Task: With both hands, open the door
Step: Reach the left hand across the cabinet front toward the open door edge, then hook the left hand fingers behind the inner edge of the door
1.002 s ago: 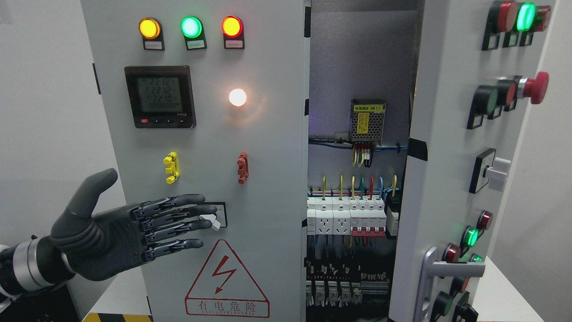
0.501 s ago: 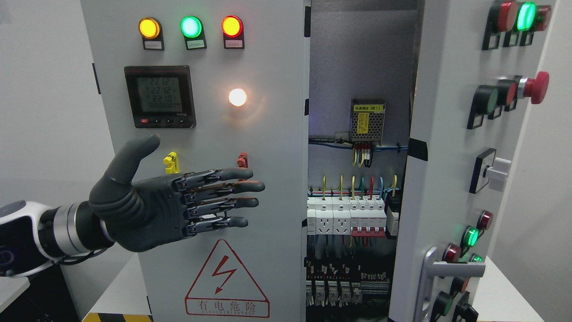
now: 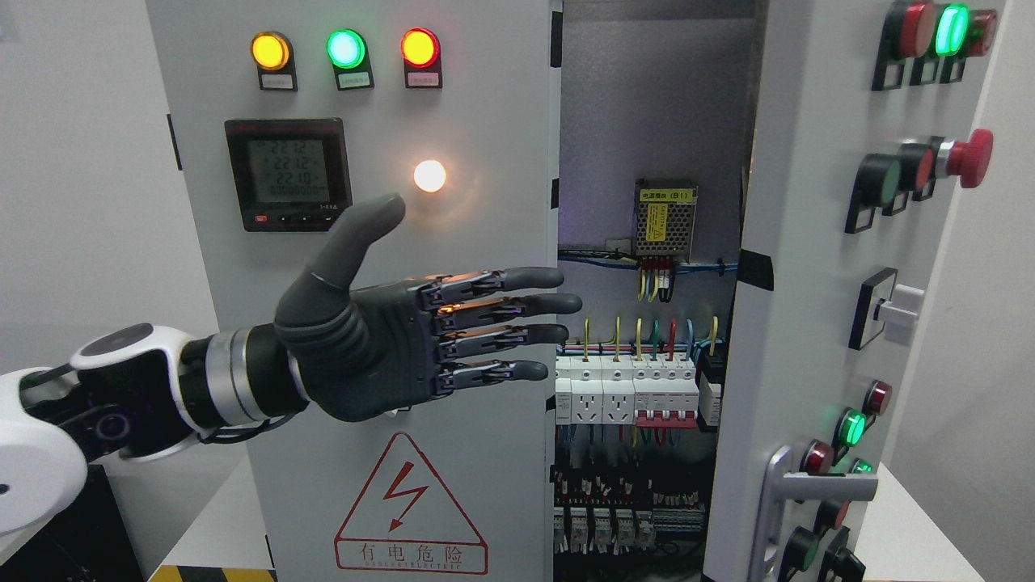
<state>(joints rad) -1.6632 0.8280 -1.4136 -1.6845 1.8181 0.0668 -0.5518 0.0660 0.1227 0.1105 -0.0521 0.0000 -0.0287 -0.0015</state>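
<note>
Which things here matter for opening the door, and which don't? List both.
Part of the job:
left hand, fingers spread, reaching toward the gap
right door, already swung partly open
door handle
left door, closed

Just there:
indicator lamps
digital meter
breakers inside
warning triangle

A plain pale wall [image 3: 81, 162] filled the left side of the view, evenly lit and without marks, dimming slightly lower down. Another light wall [image 3: 990, 339] stood at the far right, in grey shadow. Low on the right a white tabletop [image 3: 906, 525] showed (only its corner was visible). At the bottom left lay a strip of yellow-and-black hazard tape [image 3: 206, 574], with a pale surface [image 3: 214, 525] just above it.
</note>
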